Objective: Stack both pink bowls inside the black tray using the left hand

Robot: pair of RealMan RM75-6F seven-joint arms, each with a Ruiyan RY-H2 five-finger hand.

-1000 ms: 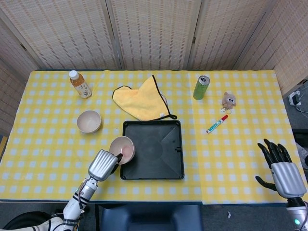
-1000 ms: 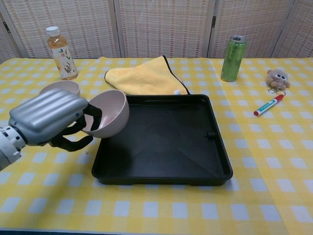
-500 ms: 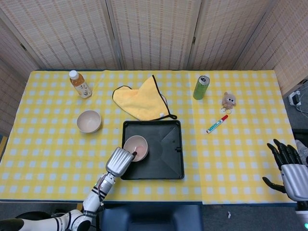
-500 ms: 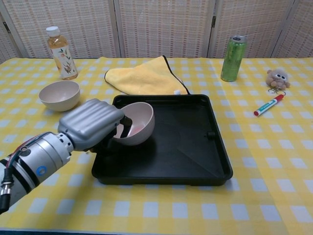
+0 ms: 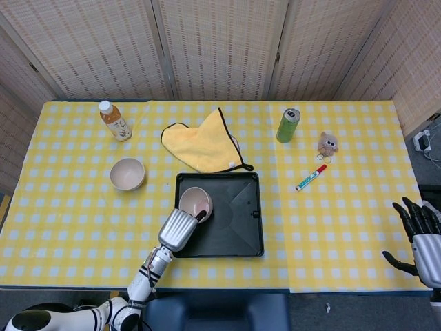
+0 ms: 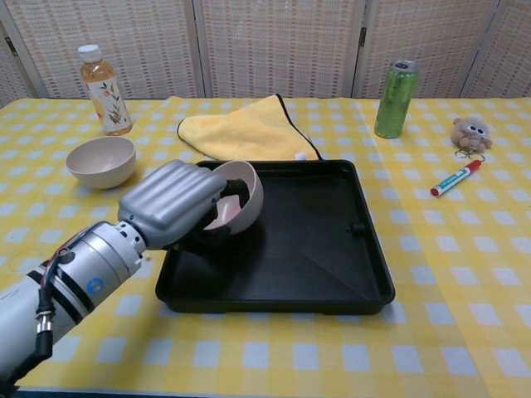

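No lettering can be read anywhere in either view. The clear plastic tea bottle with a white cap [image 6: 104, 89], at the far left of the table, carries a pale label with a printed picture, but its writing is too small to make out. The tall green drink can [image 6: 395, 99] at the far right shows only faint vertical marks that do not resolve into letters. The red, white and blue marker pen [image 6: 456, 178] near the right edge bears a white band with no legible print. A small round blue mark sits on the left arm's silver forearm sleeve [image 6: 90, 284], unreadable.
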